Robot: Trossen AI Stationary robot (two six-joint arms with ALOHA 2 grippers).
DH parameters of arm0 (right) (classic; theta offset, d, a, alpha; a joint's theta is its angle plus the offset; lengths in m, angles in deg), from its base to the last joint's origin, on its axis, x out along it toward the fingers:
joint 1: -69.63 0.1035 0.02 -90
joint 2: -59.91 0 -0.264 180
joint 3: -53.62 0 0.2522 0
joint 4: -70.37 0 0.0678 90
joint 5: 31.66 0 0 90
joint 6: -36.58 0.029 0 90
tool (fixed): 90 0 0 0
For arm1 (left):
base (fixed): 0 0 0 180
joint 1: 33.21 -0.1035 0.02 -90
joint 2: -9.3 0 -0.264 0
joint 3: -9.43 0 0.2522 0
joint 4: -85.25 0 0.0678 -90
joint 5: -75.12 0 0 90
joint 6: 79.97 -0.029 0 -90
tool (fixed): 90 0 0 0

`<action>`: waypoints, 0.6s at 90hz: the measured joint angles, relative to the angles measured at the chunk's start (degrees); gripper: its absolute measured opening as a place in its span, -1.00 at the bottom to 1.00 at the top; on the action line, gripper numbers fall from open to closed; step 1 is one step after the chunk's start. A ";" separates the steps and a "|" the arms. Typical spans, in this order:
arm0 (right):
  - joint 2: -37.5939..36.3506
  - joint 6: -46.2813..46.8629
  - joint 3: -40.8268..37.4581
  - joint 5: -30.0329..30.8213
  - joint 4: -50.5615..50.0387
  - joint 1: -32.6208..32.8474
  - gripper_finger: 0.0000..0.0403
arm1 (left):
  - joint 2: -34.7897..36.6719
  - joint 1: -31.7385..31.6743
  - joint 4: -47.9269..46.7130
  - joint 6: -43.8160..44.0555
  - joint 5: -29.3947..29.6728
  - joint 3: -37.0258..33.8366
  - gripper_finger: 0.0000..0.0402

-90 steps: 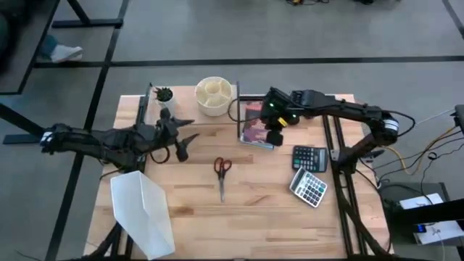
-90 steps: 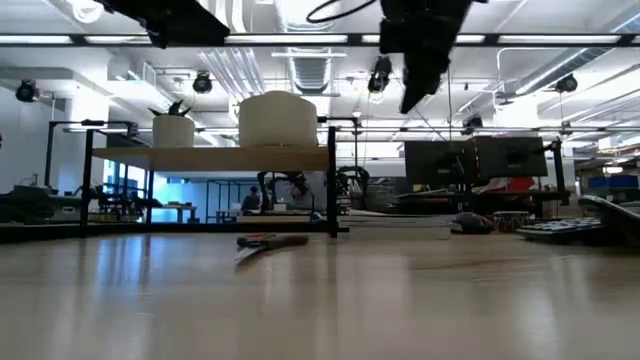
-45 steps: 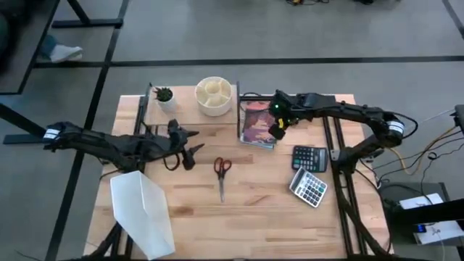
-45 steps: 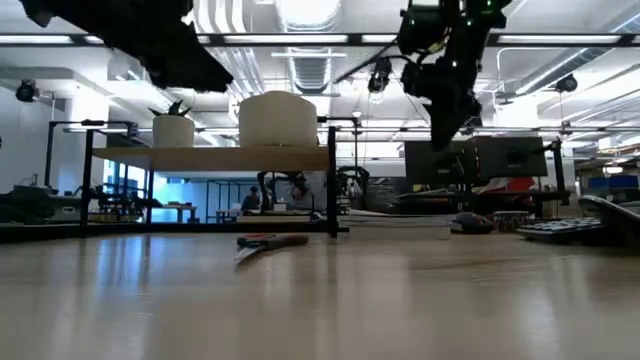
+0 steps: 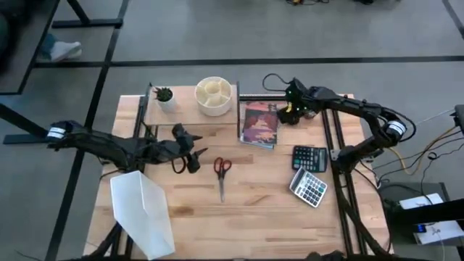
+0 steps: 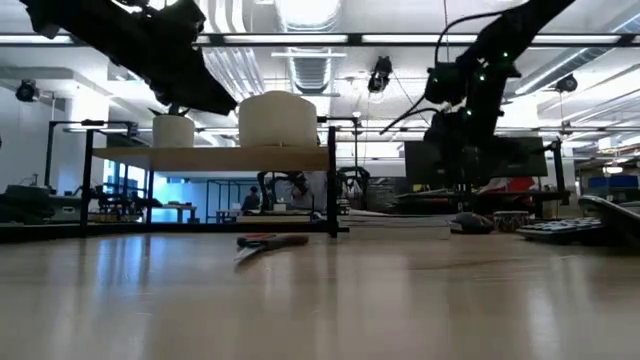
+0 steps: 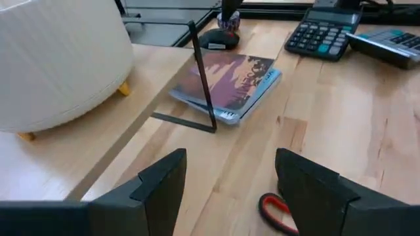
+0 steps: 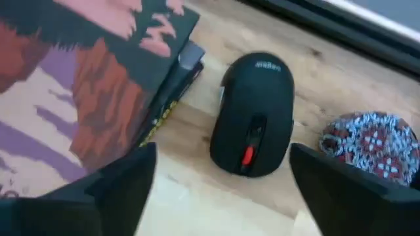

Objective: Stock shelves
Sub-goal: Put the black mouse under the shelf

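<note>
While the right gripper (image 8: 220, 190) hovers released over a black computer mouse (image 8: 252, 113), the left gripper (image 7: 226, 190) hangs released beside the light-wood shelves (image 7: 85, 147).

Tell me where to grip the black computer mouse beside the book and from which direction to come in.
Grip the mouse across its two long sides at mid-body, coming straight down from above. It lies flat on the table, domed, and narrower across than along. The right gripper already hovers open over it. Mind the book close on one side; the patterned object lies on the other.
</note>
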 joint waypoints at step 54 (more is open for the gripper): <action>16.56 -6.39 1.62 0.42 5.79 -5.52 0.90 | 0.30 0.02 0.75 -1.24 0.03 -0.02 0.09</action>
